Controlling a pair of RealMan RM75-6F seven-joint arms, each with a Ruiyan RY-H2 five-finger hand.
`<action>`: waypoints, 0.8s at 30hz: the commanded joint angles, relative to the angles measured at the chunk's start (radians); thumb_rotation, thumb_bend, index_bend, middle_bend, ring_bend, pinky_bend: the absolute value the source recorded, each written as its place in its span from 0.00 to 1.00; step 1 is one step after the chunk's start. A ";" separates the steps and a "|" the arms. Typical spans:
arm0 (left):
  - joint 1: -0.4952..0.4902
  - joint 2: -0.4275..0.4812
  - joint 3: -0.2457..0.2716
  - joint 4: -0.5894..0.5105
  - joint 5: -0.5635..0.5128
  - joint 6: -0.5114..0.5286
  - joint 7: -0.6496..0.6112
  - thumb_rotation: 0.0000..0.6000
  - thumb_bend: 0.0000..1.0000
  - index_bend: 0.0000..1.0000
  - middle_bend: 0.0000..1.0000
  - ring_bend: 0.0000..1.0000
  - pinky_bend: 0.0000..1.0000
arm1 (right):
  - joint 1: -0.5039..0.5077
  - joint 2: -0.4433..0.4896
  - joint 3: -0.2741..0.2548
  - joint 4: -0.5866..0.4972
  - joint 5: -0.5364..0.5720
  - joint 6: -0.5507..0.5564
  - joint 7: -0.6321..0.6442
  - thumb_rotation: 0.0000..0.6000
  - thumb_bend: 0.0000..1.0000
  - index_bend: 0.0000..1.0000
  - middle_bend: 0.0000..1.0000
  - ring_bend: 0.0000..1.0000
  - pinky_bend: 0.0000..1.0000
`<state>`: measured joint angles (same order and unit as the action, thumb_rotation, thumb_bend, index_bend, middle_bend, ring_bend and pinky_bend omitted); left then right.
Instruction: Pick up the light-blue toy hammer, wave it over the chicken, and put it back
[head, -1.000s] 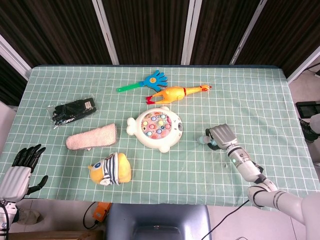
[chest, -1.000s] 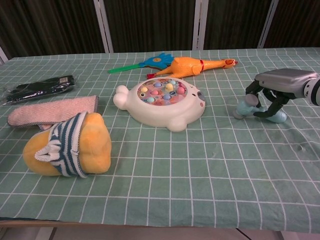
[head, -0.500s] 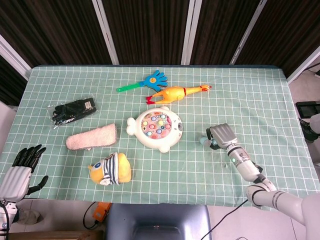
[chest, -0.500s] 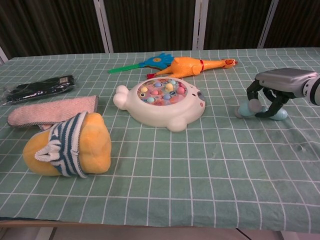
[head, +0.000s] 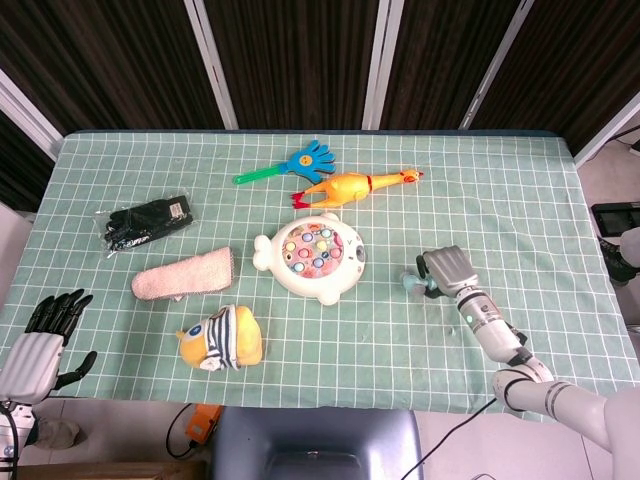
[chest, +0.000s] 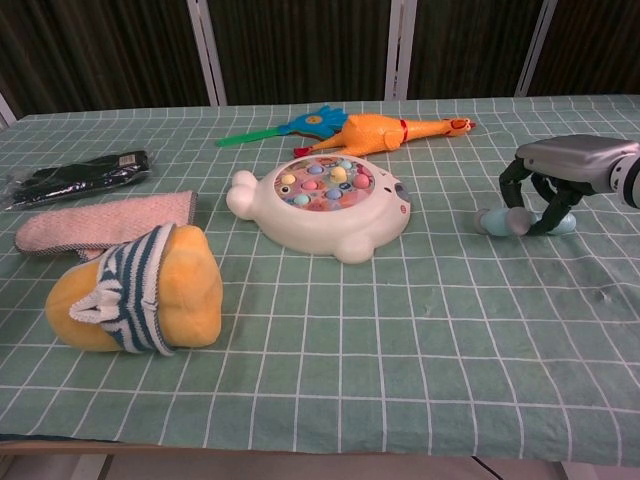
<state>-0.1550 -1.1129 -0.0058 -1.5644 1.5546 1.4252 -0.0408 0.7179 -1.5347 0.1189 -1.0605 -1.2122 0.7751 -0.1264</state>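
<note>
The light-blue toy hammer (chest: 495, 221) lies on the green checked cloth at the right, mostly covered by my right hand (chest: 570, 160). The hand's fingers curl down around the hammer's middle and are loosening their hold on it, and both of its ends stick out. In the head view only the hammer's end (head: 412, 279) shows left of my right hand (head: 447, 270). The yellow rubber chicken (head: 352, 186) lies at the back centre, well away from that hand. My left hand (head: 40, 335) hangs off the front left corner, fingers spread and holding nothing.
A white fishing-game toy (head: 310, 258) sits mid-table between hammer and chicken. A blue hand clapper (head: 290, 163) lies beside the chicken. Black gloves (head: 148, 222), a pink towel (head: 185, 275) and a yellow striped plush (head: 222, 338) occupy the left half.
My right hand has shifted slightly to the right, and the hammer under it has slid and turned with it. The left hand has not moved.
</note>
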 joint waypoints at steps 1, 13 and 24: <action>0.000 0.000 0.000 0.000 0.000 0.001 0.000 1.00 0.33 0.00 0.04 0.00 0.05 | -0.001 0.000 0.003 0.001 0.001 0.001 0.002 1.00 0.40 0.79 0.60 0.76 1.00; -0.002 -0.003 -0.001 0.002 -0.004 -0.003 0.002 1.00 0.33 0.00 0.04 0.00 0.05 | 0.000 -0.007 0.015 0.020 0.011 -0.012 0.015 1.00 0.38 0.78 0.60 0.75 1.00; -0.004 -0.004 -0.002 0.004 -0.009 -0.008 0.003 1.00 0.33 0.00 0.04 0.00 0.05 | 0.004 -0.012 0.031 0.044 0.018 -0.023 0.045 1.00 0.38 0.78 0.59 0.75 1.00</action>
<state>-0.1585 -1.1167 -0.0080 -1.5602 1.5460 1.4173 -0.0378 0.7213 -1.5469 0.1490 -1.0184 -1.1945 0.7544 -0.0830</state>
